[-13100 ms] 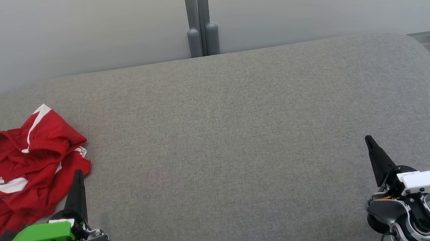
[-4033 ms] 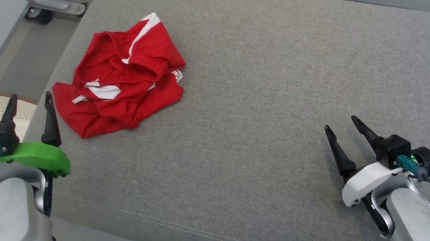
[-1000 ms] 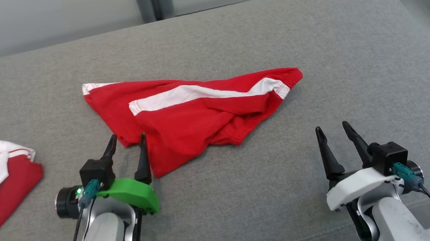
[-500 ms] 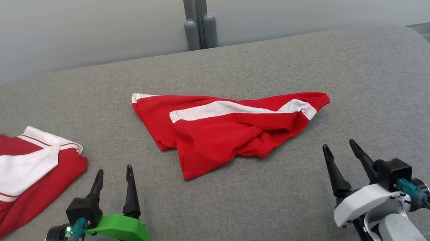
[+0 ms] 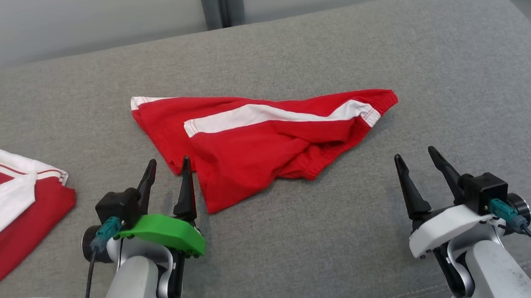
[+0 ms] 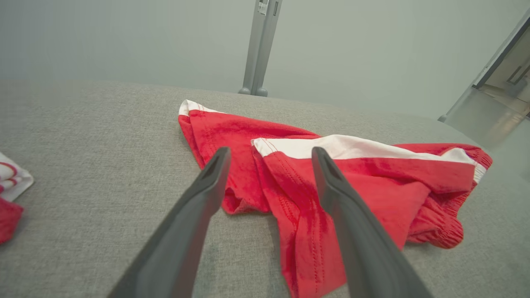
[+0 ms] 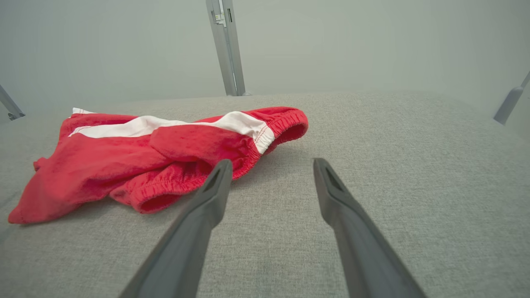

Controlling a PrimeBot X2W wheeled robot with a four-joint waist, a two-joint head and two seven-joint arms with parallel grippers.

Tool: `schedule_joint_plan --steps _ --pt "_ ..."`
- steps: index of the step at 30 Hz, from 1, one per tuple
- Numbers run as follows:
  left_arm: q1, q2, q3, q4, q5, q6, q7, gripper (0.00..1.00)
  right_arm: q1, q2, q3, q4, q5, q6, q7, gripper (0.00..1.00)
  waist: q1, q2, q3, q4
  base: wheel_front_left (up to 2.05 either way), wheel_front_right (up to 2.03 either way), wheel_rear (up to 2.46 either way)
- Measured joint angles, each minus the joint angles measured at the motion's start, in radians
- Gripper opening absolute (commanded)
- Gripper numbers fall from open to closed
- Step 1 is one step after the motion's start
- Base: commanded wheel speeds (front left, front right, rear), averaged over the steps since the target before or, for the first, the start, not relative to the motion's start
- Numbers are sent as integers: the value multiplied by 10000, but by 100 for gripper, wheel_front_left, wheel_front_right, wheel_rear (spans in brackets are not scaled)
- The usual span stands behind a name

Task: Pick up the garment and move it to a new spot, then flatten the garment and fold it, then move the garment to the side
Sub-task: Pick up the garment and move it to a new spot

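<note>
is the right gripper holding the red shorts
No, the right gripper stands open over the grey fabric surface, apart from the red shorts.

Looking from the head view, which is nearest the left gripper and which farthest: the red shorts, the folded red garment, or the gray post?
From the left gripper:
1. Shorts, just ahead and to its right, almost at the fingertips.
2. Folded garment, off to the left.
3. Post, behind the far edge.

Red garment [image 6: 364, 186] on grey cushion [image 6: 95, 157] — L gripper [image 6: 270, 153] wide, empty
</note>
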Motion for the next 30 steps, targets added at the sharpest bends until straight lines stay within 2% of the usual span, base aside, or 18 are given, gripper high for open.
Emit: schedule_joint_plan --steps 9,17,18,19,20,21,22,30 --pt "-1037 2 -255 1636 -1018 -134 0 100 -329 -13 -201 -48 33 0 0 100 0 0 875 -748 0 0 0" --pt "-1337 -6 -652 2625 -1501 -295 -4 100 -431 40 -199 -42 33 0 0 100 0 0 1294 -1283 0 0 0" --pt "-1401 -2 -717 2725 -1509 -295 -8 91 -431 46 -209 -40 33 0 2 100 1 0 1322 -1313 0 0 0" --pt "-1464 -2 -763 2778 -1509 -293 -8 62 -431 52 -226 -38 33 0 0 100 0 0 1343 -1330 0 0 0" --pt "-1511 -2 -788 2813 -1509 -293 -8 36 -431 59 -245 -36 31 0 0 100 0 0 1355 -1331 0 0 0" --pt "-1535 -2 -805 2786 -1467 -293 -6 14 -431 63 -274 -36 31 0 0 100 0 0 1356 -1316 0 0 0" --pt "-1539 -2 -773 2696 -1361 -288 -4 0 -431 63 -295 -36 29 0 0 100 0 0 1355 -1294 0 0 0" --pt "-997 2 -320 1756 -740 -349 -2 0 -344 111 -454 65 17 0 0 100 0 0 1136 -980 0 0 0"
